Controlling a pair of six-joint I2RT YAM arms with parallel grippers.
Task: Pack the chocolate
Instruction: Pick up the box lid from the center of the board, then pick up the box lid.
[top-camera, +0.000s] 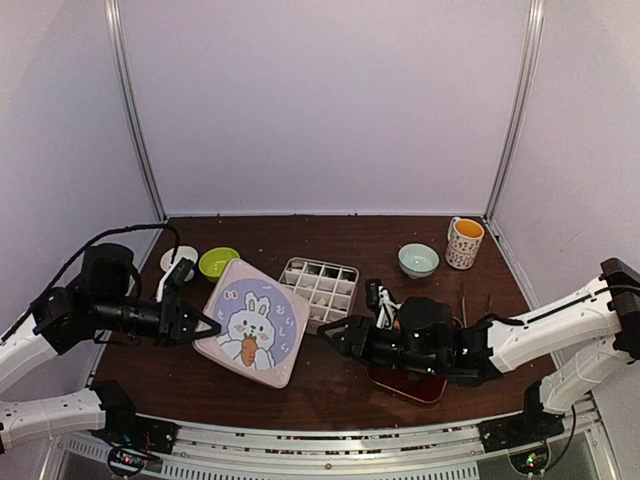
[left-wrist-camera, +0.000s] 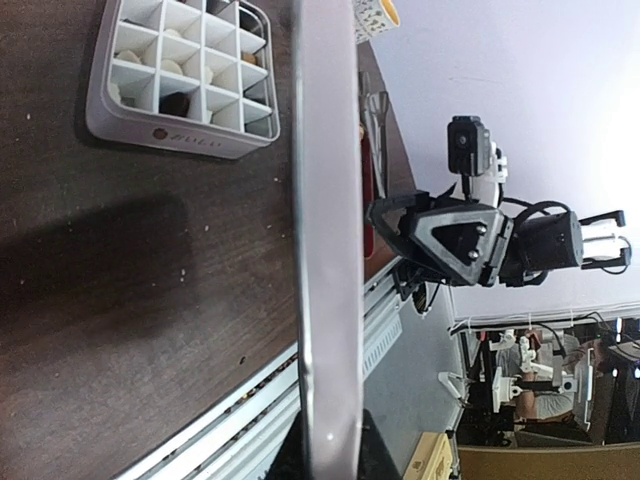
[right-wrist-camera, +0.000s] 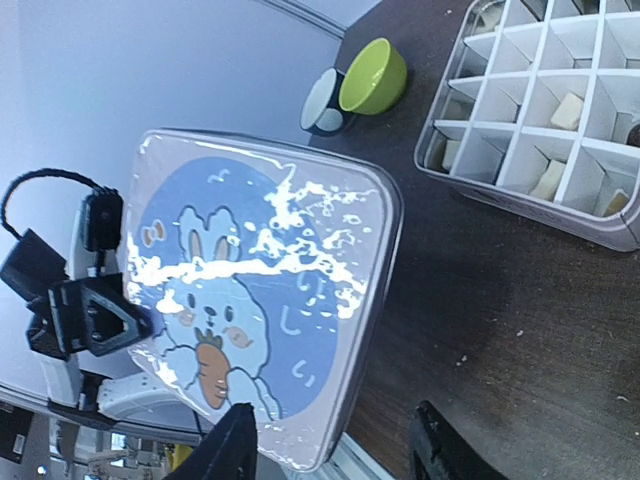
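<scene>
The left gripper (top-camera: 207, 325) is clamped on the edge of the bunny-printed tin lid (top-camera: 250, 322), which it holds tilted over the tabletop (top-camera: 330, 240). Right of that gripper, past the lid, the gridded tin (top-camera: 320, 288) holds the chocolate (right-wrist-camera: 567, 110) in its compartments. The right gripper (top-camera: 330, 337), fingers apart, points at the lid's right edge.

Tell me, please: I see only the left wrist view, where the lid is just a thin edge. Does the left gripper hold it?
Observer: Yes. The left gripper pinches the lid at its left edge, bunny picture facing up.
Operator: Is the right gripper closed on it too?
Observer: No. The right gripper is open and holds nothing.
Operator: What stands beyond the lid?
Observer: A green bowl beside a small white dish.
</scene>
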